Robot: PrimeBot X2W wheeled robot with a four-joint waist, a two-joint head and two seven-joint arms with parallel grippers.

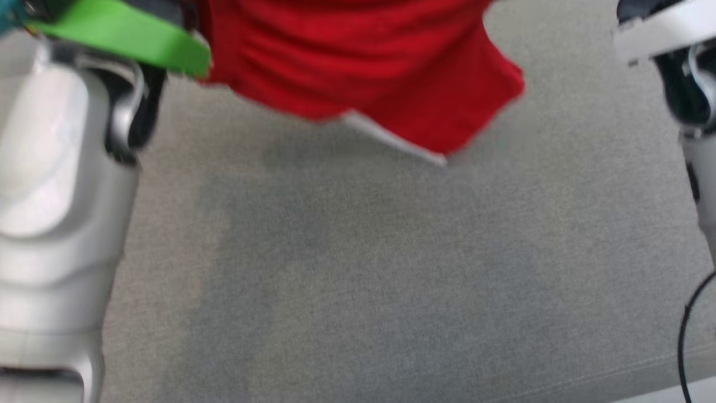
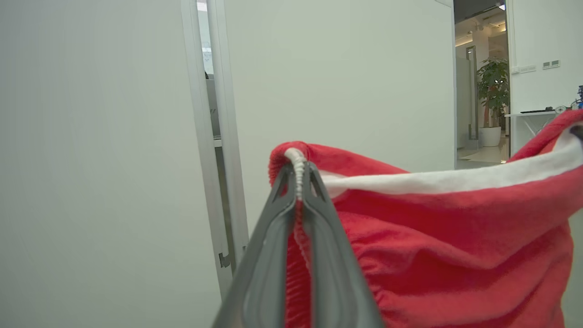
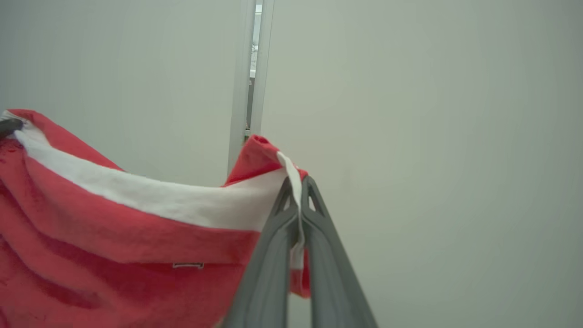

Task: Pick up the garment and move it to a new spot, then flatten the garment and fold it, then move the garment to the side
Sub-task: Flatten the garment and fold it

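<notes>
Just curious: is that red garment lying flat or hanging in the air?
Hanging. The left gripper and right gripper each pinch a top corner of the red garment; it sags between them.

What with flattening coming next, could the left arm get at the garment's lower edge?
Likely not: the left tool is shut on one top corner of the garment, the right tool on the other, so neither is free.

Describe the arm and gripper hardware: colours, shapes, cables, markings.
The left forearm has a glossy silver-white moulded shell, a black joint and a green band above it. The right arm has a white shell, a black joint and a thin black cable beside it. The left gripper and right gripper have long dark grey tapering fingers with triangular cut-outs near the tips.
</notes>
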